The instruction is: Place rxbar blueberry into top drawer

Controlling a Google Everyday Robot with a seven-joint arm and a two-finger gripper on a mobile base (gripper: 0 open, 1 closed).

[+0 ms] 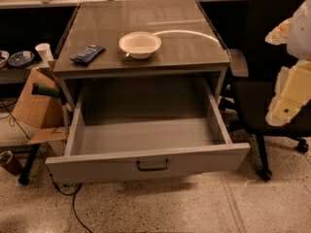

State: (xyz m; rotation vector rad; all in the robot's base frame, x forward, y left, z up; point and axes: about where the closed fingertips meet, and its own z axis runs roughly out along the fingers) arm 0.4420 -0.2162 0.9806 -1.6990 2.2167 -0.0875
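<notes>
Currently rxbar blueberry (88, 53) is lying on the worktop (136, 13); top drawer (204, 161) is gaping open to receive it; gripper (291, 89) is hovering far right, open and empty.

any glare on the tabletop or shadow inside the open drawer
Camera view: pale glare streaks cross the tabletop right of the bowl, clear of the rxbar blueberry; the open top drawer is shadowed toward its back; the gripper, at the right edge, is brightly lit.
</notes>
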